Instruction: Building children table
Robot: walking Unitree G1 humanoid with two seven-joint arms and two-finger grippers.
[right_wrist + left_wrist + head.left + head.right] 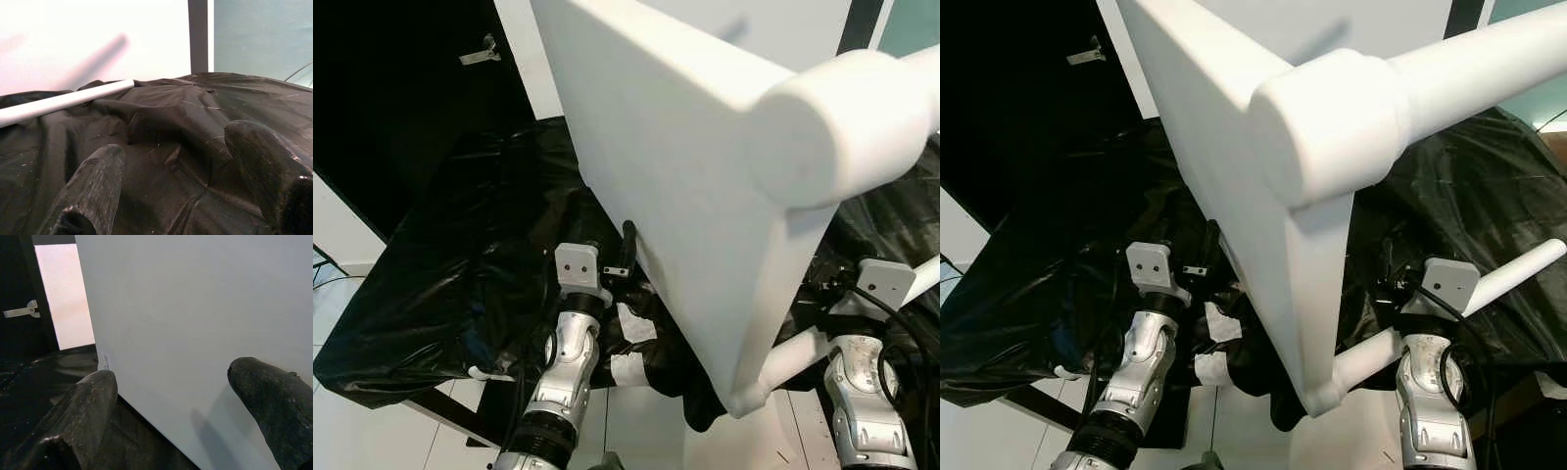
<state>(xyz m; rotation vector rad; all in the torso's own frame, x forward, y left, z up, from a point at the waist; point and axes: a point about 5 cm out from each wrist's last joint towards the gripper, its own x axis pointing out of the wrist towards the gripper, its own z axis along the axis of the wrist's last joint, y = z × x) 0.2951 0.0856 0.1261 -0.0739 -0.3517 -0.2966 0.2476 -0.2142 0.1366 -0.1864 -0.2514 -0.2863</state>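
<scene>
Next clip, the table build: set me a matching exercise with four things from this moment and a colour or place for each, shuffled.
Things:
1. tabletop
2. plastic sheet
3. door handle
4. table leg

Descriptions:
A. black, crumpled over the work surface
B. metal, on the dark door at the back left
C. large white panel standing tilted on its edge
D. white rod lying on the sheet

Pairs: 1-C, 2-A, 3-B, 4-D
</scene>
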